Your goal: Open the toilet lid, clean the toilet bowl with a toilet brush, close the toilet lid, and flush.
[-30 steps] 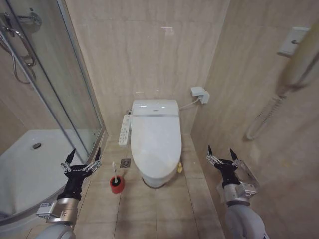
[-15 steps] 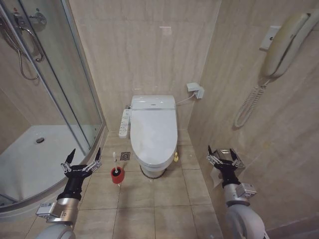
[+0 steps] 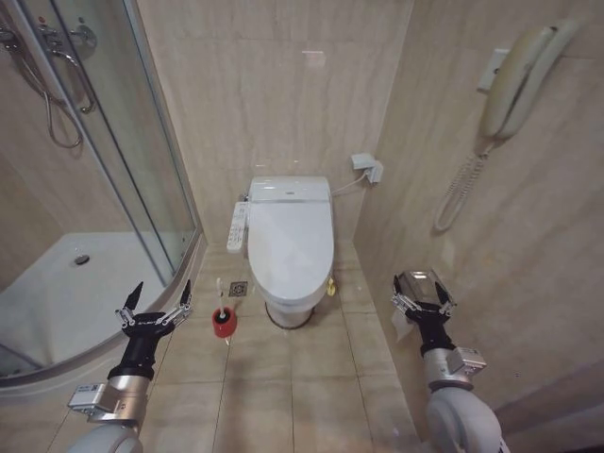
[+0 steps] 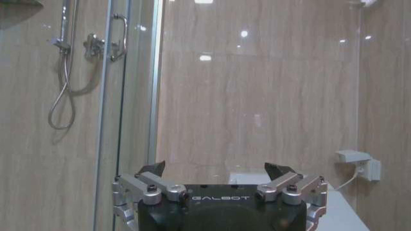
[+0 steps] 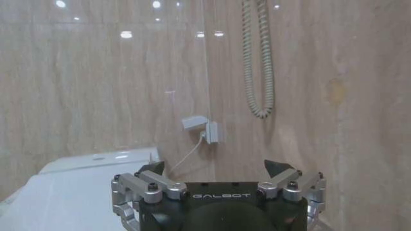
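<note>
Since the earlier frames the whole head view has been shifting: the toilet is now sitting higher and smaller in the picture and more floor is showing, so the camera is moving, not the bathroom fittings. Both arms are keeping their same places at the bottom of the view.

The toilet lid (image 3: 291, 243) is lying closed and flat, its long axis running from the back wall toward the robot, rounded narrow end pointing at the camera. It is covering the toilet bowl (image 3: 288, 313), of which only a lower front edge is peeking out, so the inside is hidden. The toilet brush (image 3: 223, 304) is standing upright in its red holder (image 3: 224, 323) on the floor just beside the toilet, on the robot's left; its bristle head is sunk in the cup and cannot be made out.

The left gripper (image 3: 156, 300) is hovering low on the left, forearm rising from the bottom edge, fingers pointing up and spread wide, holding nothing. The right gripper (image 3: 420, 289) is mirroring it on the right near the wall, fingers also parted and empty.

A glass shower enclosure (image 3: 113, 170) is standing on the left, partly cut off, and a wall phone (image 3: 514, 85) with a coiled cord is hanging on the right wall.
</note>
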